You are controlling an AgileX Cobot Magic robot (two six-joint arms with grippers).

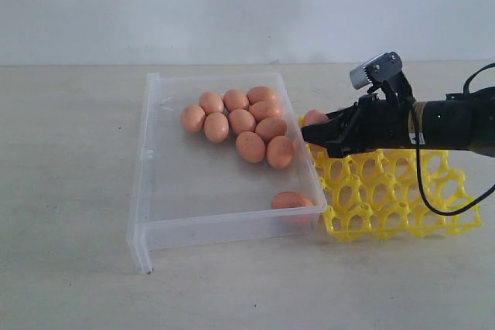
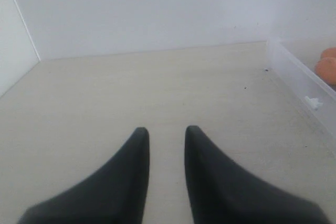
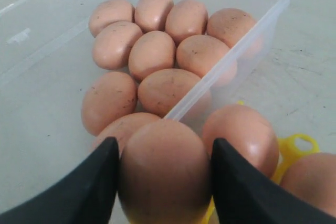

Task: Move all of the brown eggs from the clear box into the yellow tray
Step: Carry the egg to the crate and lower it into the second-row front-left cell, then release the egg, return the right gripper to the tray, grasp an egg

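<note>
My right gripper [image 3: 164, 153] is shut on a brown egg [image 3: 165, 174], right at the clear box's [image 1: 147, 191] wall nearest the yellow tray [image 1: 387, 199]. In the exterior view the right gripper [image 1: 309, 134] hangs over the tray's corner nearest the box, and its near finger hides the held egg. Another egg [image 1: 314, 117] shows just behind the fingertips. Several brown eggs [image 1: 240, 121] lie clustered in the clear box, and one egg [image 1: 291, 200] sits alone by its front right corner. Over bare tabletop beside the box, my left gripper [image 2: 166, 130] stands open with nothing between its fingers.
The clear box's wall [image 2: 299, 72] and two eggs [image 2: 328, 66] show at the edge of the left wrist view. Two eggs [image 3: 242, 137] sit on the yellow tray [image 3: 296, 145] beside the held one. A white wall runs behind the table.
</note>
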